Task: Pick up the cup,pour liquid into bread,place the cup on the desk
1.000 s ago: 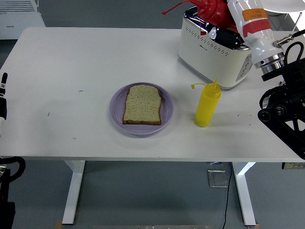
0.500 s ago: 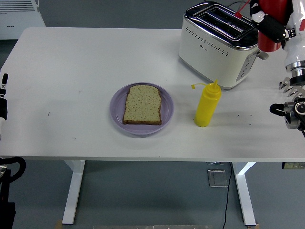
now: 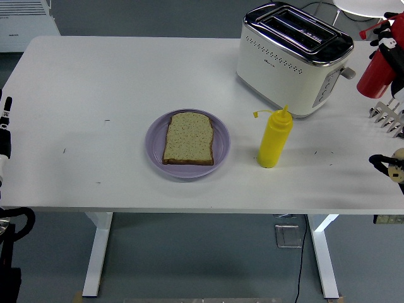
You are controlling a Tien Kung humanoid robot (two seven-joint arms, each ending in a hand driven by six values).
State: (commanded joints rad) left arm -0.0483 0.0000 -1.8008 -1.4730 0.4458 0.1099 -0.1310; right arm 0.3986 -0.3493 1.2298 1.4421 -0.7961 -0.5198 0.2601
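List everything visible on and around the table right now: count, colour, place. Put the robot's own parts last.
table: one, white, fills most of the view
plate: one, lilac, centre of the table
bread slice: one, brown-crusted, lying flat on the plate
yellow squeeze bottle: one, yellow, upright, right of the plate, cap flipped off to its left
toaster: one, cream with chrome top, far right of the table, behind the yellow bottle
red bottle: one, red, at the right edge, right of the toaster, tilted, off the table
left arm: one, black and white, resting at the left edge
right hand: one, black, at the right edge, gripping the red bottle
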